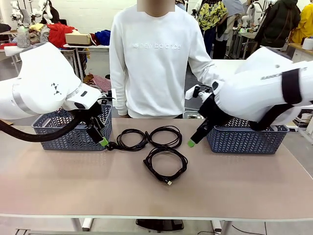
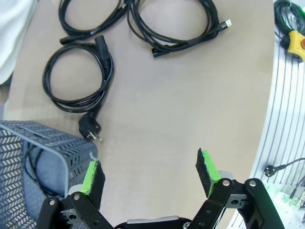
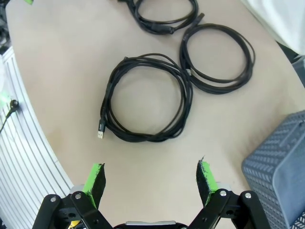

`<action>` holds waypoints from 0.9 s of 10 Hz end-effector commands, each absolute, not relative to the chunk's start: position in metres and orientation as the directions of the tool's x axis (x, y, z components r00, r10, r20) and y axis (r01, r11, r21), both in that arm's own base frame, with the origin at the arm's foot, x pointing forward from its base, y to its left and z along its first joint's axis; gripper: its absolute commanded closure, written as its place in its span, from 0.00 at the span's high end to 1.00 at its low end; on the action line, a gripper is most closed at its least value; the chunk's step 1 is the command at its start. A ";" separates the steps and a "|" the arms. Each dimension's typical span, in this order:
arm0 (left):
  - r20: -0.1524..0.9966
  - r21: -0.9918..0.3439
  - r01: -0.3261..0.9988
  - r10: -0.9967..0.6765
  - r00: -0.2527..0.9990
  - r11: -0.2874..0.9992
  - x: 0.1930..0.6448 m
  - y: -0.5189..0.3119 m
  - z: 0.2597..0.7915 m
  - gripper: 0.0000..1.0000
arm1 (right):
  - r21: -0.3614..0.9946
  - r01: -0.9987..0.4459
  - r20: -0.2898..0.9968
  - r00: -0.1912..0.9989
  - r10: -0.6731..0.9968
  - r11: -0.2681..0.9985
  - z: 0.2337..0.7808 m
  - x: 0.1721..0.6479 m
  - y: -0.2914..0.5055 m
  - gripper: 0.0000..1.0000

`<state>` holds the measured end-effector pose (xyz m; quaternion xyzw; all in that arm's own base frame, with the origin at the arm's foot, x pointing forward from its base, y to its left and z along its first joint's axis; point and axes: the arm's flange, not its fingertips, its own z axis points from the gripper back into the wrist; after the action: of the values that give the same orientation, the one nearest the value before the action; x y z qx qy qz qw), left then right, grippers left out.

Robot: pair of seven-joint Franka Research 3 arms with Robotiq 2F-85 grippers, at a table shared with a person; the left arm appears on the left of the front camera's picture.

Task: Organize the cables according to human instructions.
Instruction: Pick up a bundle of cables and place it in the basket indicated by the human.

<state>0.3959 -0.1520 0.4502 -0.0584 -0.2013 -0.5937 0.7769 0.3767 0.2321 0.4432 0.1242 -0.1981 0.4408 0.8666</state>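
Hanging low over the bench [image 1: 73, 186], the left hand [image 1: 101, 140] slopes down and inward from a bent wrist, just in front of the left basket [image 1: 58, 133]. Its jaws are spread wide and grip nothing. In the left wrist view the left hand [image 2: 149, 167] has its green pads [image 2: 90, 175] well apart over bare benchtop, with the basket's corner [image 2: 47, 138] beside one finger.

The right arm comes in from the other side, and its right hand [image 1: 191, 142] slants down toward the middle, tip near the corner of the right basket [image 1: 244, 141]. The right wrist view shows the right hand [image 3: 150, 172] equally wide and empty, with that basket [image 3: 281, 162] at the edge.

Three of the cables lie coiled on the bench between the hands, in front of the person [image 1: 156, 63] in the white sweatshirt. The plug coil [image 1: 131, 139] lies nearest the left hand, its chunky plug [image 2: 90, 129] pointing at the basket. The middle coil [image 1: 165, 135] touches it. The front coil [image 1: 165, 164], with a small silver connector [image 3: 100, 131], sits nearer the robot. A fourth cord [image 2: 28, 160] lies inside the left basket.
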 end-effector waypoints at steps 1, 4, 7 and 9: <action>0.380 0.150 0.943 -0.898 0.222 0.297 0.395 -0.152 0.451 1.00 | 0.022 -0.801 0.444 0.544 0.712 0.598 0.438 0.386 0.255 1.00; 0.380 0.150 0.943 -0.898 0.222 0.297 0.395 -0.152 0.451 1.00 | 0.024 -0.802 0.422 0.549 0.721 0.597 0.430 0.388 0.265 1.00; 0.380 0.150 0.943 -0.898 0.222 0.297 0.395 -0.152 0.451 1.00 | 0.040 -0.823 0.429 0.527 0.734 0.567 0.425 0.383 0.263 1.00; 0.380 0.150 0.943 -0.898 0.222 0.297 0.395 -0.152 0.451 1.00 | 0.040 -0.823 0.429 0.527 0.734 0.567 0.425 0.383 0.263 1.00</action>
<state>0.3959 -0.1521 0.4502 -0.0584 -0.2012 -0.5936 0.7770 0.3838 0.2627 0.4244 0.1191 -0.1849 0.4484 0.8663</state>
